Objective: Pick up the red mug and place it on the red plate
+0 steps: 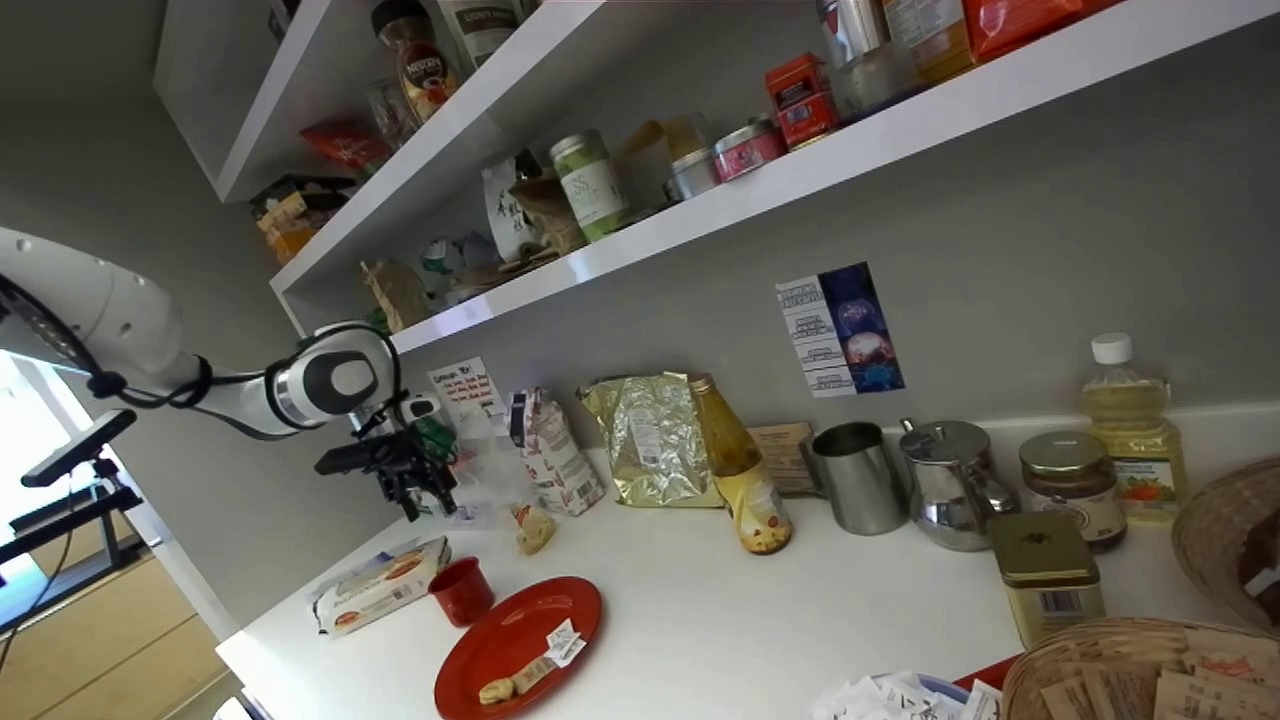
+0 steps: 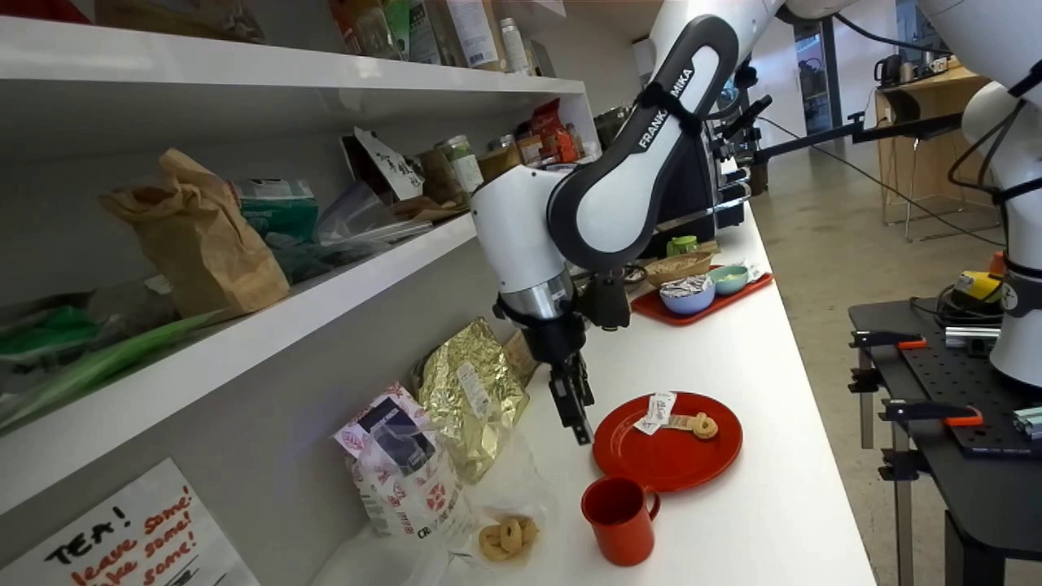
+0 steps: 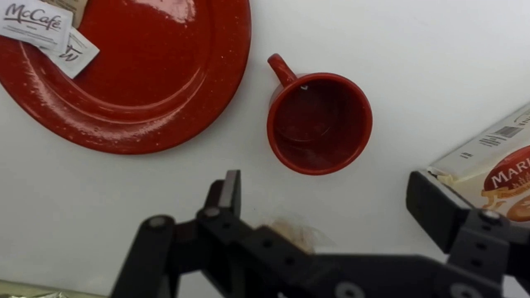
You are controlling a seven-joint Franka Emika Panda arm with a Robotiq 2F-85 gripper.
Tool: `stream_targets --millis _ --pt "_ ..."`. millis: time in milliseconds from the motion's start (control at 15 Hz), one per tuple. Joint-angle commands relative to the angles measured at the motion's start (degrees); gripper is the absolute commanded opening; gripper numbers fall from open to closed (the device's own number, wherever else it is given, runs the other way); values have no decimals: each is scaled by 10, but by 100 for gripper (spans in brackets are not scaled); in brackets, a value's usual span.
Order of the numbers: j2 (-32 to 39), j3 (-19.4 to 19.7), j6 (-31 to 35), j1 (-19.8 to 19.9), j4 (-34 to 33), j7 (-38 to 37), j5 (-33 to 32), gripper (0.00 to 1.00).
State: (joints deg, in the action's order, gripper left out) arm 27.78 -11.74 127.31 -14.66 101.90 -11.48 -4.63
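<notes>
In an exterior view, the red mug (image 1: 463, 592) stands upright just beside the red plate (image 1: 500, 640), not yet lifted; judged conveniently placed for a short transfer.

Wrist view: the gripper (image 3: 325, 182) has its fingers (image 3: 434, 211) spread wide, holding nothing, presumably to straddle the mug. The handle (image 3: 282, 70) points toward the plate.

In an exterior view, the arm (image 2: 610, 213) bends down from above, its gripper pointing downward, higher than the plate.
</notes>
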Motion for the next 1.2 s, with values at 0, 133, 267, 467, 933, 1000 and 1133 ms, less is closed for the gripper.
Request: stream_targets --millis 0,133,267,467,933,1000,1133 --pt "39 18 -26 -11 -55 13 -1 100" --pt "55 26 -24 -13 -72 8 -3 100" --pt "72 34 -27 -14 -88 4 -3 100" --pt "93 40 -39 -12 -105 6 2 100" --pt "132 36 -76 -16 -138 12 10 100" --pt "139 35 -80 -16 -142 13 12 100" --pt "150 35 -89 -18 -148 14 13 100"
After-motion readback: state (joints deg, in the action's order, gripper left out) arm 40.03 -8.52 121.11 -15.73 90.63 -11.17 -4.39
